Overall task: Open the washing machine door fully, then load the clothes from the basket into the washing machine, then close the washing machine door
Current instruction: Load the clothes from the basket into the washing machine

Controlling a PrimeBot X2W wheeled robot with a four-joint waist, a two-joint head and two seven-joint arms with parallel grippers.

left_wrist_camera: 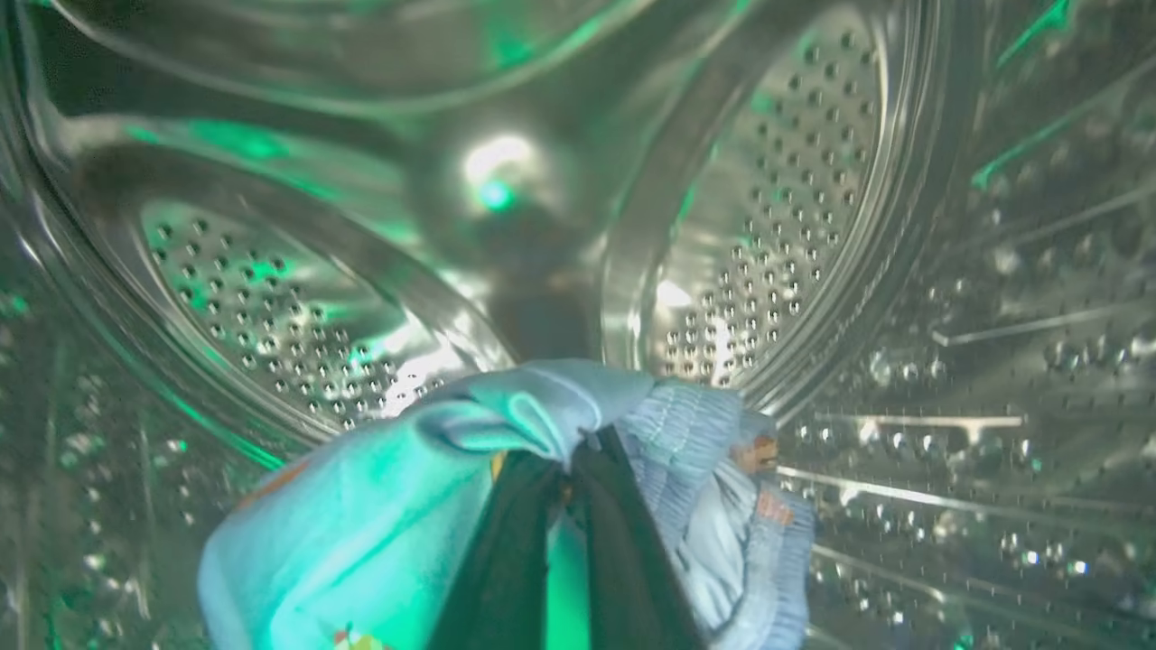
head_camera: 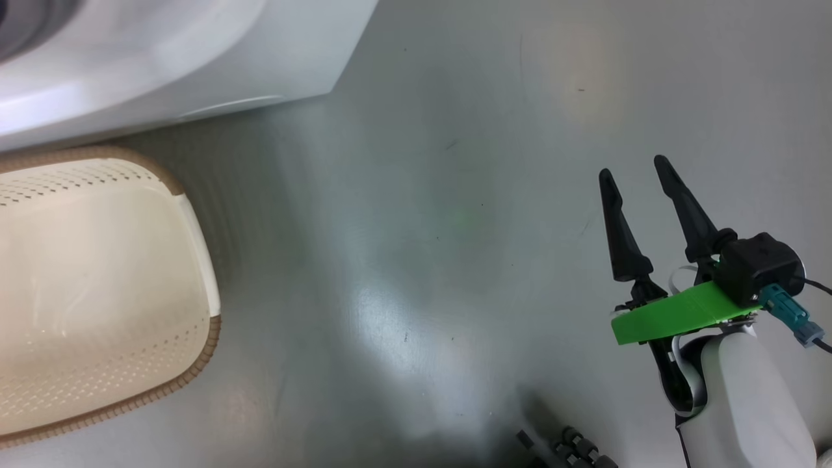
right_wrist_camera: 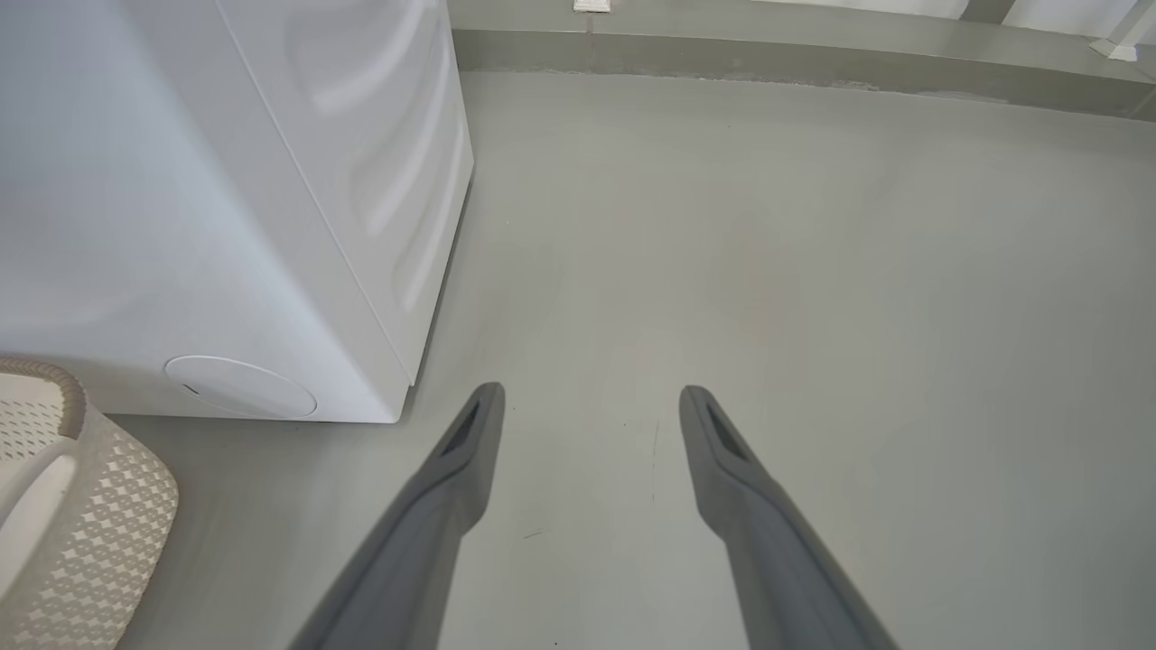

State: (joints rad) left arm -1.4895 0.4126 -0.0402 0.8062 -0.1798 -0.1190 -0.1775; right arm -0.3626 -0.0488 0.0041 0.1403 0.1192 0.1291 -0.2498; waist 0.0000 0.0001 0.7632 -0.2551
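Inside the steel perforated drum [left_wrist_camera: 777, 226] of the washing machine [head_camera: 195, 65], my left gripper [left_wrist_camera: 564, 460] is shut on light blue clothes [left_wrist_camera: 379, 524] with orange prints, which bunch around its dark fingers. The cream perforated basket [head_camera: 97, 195] stands on the floor before the machine's white front [right_wrist_camera: 181, 226], and its inside looks bare. My right gripper [head_camera: 634, 166] hangs open over the grey floor at the lower right, nothing between its fingers [right_wrist_camera: 461, 451]. The washing machine door is out of view.
Grey floor [head_camera: 422, 227] stretches to the right of the machine and basket. The round lower cap [right_wrist_camera: 239, 386] sits on the machine's front near the basket's side [right_wrist_camera: 99, 506]. A low wall edge [right_wrist_camera: 768, 54] runs along the far side of the floor.
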